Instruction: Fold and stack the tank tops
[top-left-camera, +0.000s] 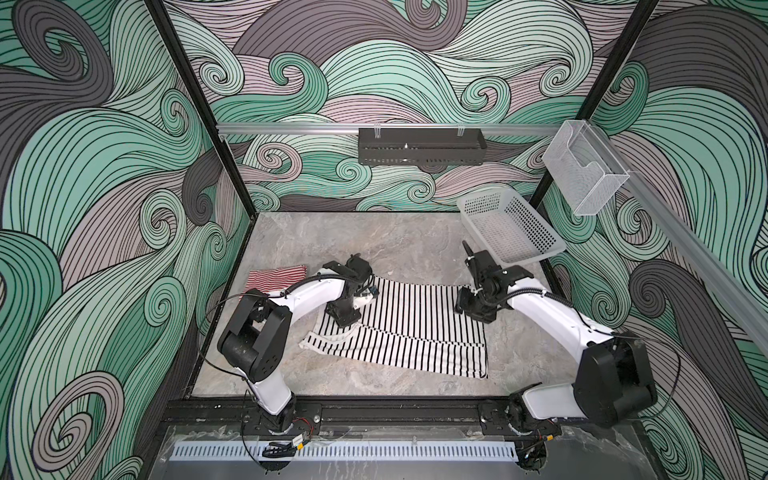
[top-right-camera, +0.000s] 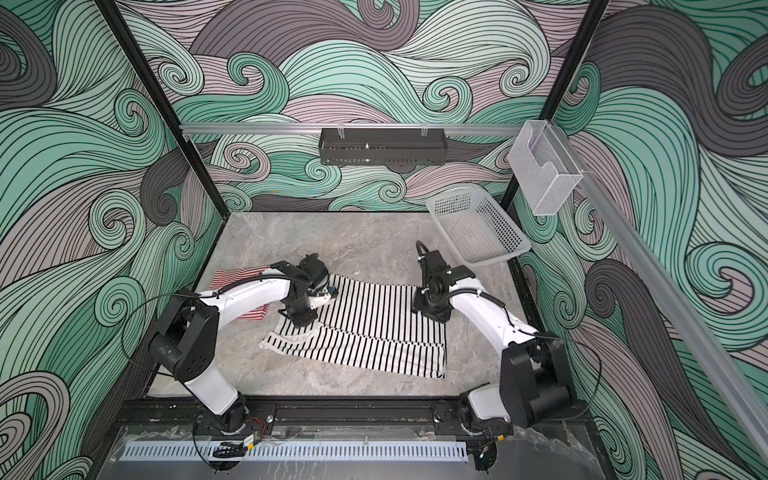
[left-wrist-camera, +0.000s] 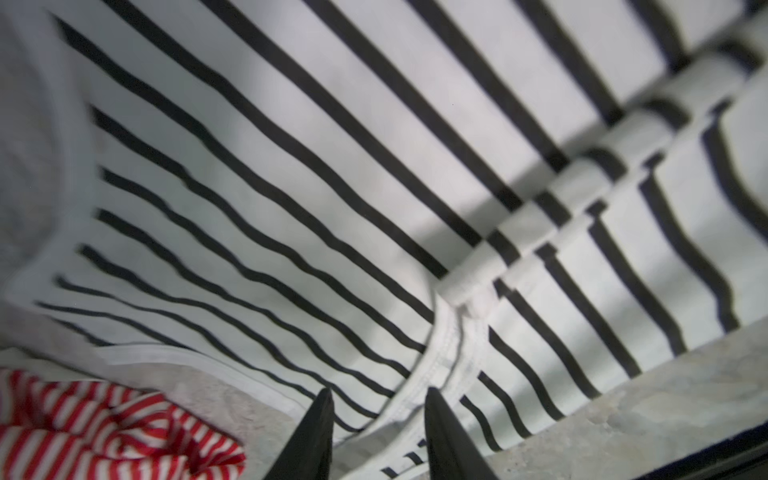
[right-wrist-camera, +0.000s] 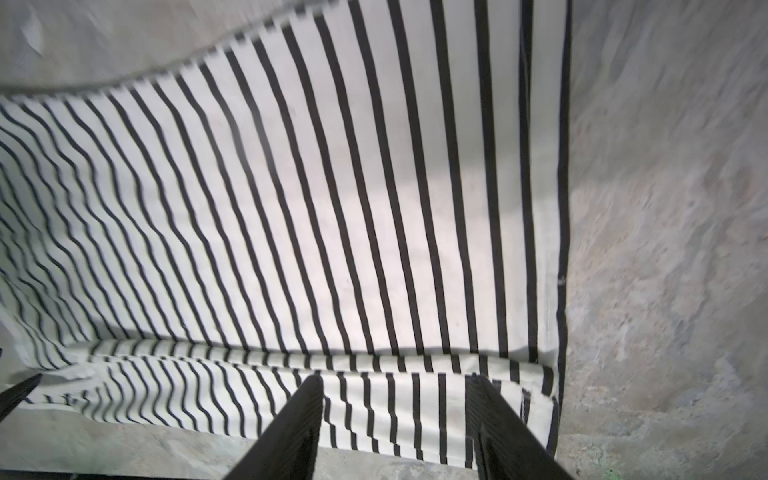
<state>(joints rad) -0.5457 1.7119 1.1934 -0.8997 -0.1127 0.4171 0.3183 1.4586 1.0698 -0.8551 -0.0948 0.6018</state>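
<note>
Just beside my left gripper (left-wrist-camera: 379, 392) lay the red-striped tank top (left-wrist-camera: 104, 432), folded. I noted that gripper's jaws apart above the black-striped tank top (top-left-camera: 415, 328). My right gripper (right-wrist-camera: 395, 380), jaws also apart, stood above its folded edge.

A white perforated basket (top-left-camera: 484, 204) sits at the marble table's (top-left-camera: 332, 241) far right corner.
</note>
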